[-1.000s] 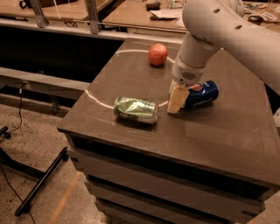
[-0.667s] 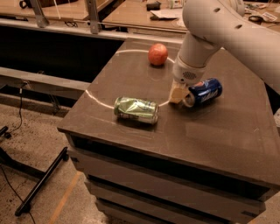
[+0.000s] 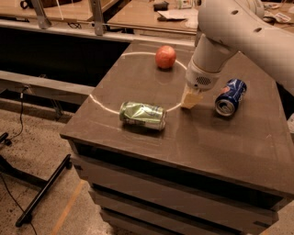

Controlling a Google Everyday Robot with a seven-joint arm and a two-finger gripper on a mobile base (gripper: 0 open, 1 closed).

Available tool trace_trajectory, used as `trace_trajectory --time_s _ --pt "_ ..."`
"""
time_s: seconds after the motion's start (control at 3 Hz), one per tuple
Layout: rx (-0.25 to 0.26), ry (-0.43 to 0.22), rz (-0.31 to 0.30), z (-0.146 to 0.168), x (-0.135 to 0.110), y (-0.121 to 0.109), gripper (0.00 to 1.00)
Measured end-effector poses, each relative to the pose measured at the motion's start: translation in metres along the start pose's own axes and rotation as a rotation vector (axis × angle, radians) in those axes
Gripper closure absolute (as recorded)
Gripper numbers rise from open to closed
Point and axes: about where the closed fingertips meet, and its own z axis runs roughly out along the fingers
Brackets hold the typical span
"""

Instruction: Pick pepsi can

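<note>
The pepsi can (image 3: 230,97) is dark blue with a silver end. It lies on its side on the right part of the dark table top (image 3: 206,142), its end facing me. My gripper (image 3: 190,99) hangs down from the white arm (image 3: 229,32) and sits low over the table, just left of the can. A small gap separates it from the can, and it holds nothing.
A dented green-and-silver can (image 3: 142,115) lies on its side left of the gripper. A red apple (image 3: 166,57) sits at the back of the table. A wooden desk with clutter (image 3: 165,13) stands behind. A black stand's legs (image 3: 41,193) rest on the floor at the left.
The pepsi can has moved to the right, away from the gripper that was against it. The gripper has shifted slightly right. The green can and apple have not moved.
</note>
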Motion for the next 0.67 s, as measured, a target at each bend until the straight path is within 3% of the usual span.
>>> trace_trajectory --time_s 0.33,0.67 --pt "0.020 -0.001 0.015 -0.010 0.022 -0.002 0.74" --pt "0.053 0.005 0.069 -0.033 0.059 -0.017 0.44"
